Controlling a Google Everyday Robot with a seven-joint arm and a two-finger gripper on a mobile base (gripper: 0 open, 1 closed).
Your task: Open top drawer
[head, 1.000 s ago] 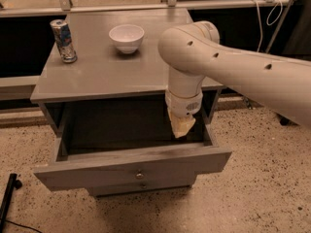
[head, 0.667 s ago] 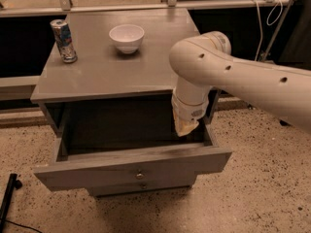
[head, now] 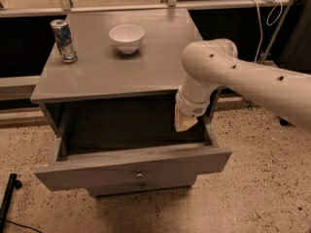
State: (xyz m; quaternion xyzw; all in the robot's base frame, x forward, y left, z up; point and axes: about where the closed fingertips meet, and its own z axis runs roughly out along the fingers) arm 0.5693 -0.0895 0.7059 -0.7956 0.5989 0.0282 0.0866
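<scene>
The top drawer is a grey wooden drawer pulled well out of the grey cabinet, with its deep box showing and a small round metal knob at the centre of its front. My gripper hangs from the white arm over the right rear part of the open drawer box, near its right wall. It touches nothing that I can see. A narrower drawer front shows just below.
On the cabinet top stand a drink can at the back left and a white bowl at the back middle. A speckled floor surrounds the cabinet. A black object lies at the lower left. A cable hangs at the back right.
The arm and gripper have shifted slightly to the right and down, away from the drawer's middle. The drawer stays pulled out as before.
</scene>
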